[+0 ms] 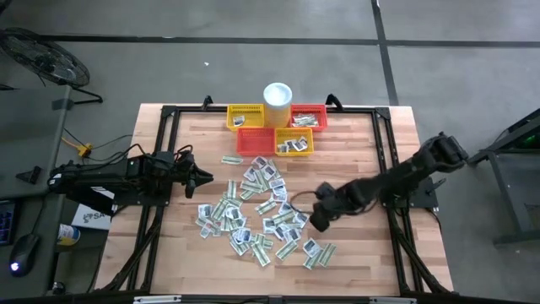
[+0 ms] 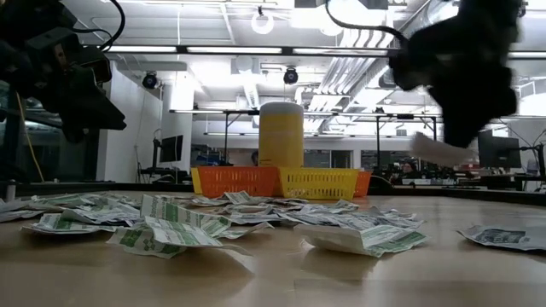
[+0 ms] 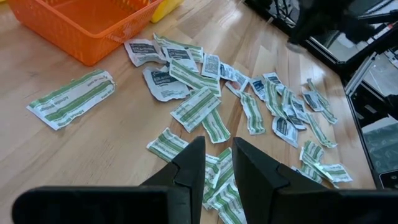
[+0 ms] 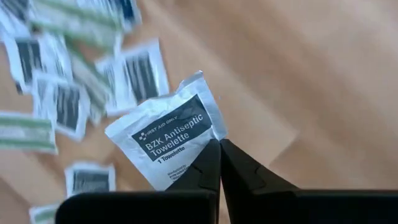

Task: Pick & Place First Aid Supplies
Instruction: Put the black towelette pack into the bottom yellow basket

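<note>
Towelette sachet (image 4: 169, 138) tilted, corner-up

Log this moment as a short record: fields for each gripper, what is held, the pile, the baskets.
right gripper: shut on an antiseptic towelette sachet, lifted clear of the table
left gripper: left of the pile, fingers slightly apart, holding nothing
pile of sachets: scattered mid-table
baskets: yellow and red-orange, at the far edge, some holding packets
yellow canister with white lid: between the baskets
</note>
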Controlling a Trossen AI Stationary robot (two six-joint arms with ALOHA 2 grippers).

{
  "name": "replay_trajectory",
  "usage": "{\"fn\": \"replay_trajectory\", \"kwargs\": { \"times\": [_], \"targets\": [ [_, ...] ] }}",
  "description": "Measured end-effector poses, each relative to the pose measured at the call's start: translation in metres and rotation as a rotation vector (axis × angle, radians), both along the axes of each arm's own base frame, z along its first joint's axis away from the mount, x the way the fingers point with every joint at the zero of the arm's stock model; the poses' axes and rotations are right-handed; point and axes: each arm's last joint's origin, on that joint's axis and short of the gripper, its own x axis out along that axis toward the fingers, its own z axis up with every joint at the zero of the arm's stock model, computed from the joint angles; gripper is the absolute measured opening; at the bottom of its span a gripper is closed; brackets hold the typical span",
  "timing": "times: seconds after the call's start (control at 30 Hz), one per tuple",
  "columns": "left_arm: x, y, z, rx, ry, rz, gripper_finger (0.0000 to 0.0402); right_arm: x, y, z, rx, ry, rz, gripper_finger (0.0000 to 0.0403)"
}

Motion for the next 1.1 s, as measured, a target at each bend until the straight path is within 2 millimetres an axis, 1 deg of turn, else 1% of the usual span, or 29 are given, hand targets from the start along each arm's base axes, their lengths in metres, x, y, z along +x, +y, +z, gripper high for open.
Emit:
{"fn": "replay_trajectory", "kwargs": {
  "times": [0.13, 0.27, 0.43, 0.63, 0.8, 0.93, 1.1],
  "targets": [
    [0.0, 0.0, 0.0, 0.0, 0.0, 0.0, 0.008, 0.016, -0.029, 0.02, -0.093, -0.024, 0.017, 0.0],
    [0.0, 0.0, 0.0, 0.0, 0.0, 0.0, 0.008, 0.028, -0.064, 0.038, -0.186, -0.046, -0.027, 0.0],
    [0.0, 0.0, 0.0, 0.0, 0.0, 0.0, 0.008, 0.037, -0.108, 0.051, -0.278, -0.06, -0.092, 0.0],
    [0.0, 0.0, 0.0, 0.0, 0.0, 0.0, 0.008, 0.05, -0.158, 0.051, -0.344, -0.015, -0.084, 0.0],
    [0.0, 0.0, 0.0, 0.0, 0.0, 0.0, 0.008, 0.066, -0.194, 0.044, -0.364, 0.041, -0.035, 0.0],
    [0.0, 0.0, 0.0, 0.0, 0.0, 0.0, 0.008, 0.082, -0.22, 0.037, -0.349, 0.067, 0.018, 0.0],
    [0.0, 0.0, 0.0, 0.0, 0.0, 0.0, 0.008, 0.095, -0.245, 0.022, -0.304, 0.114, 0.019, 0.0]
  ]
}}
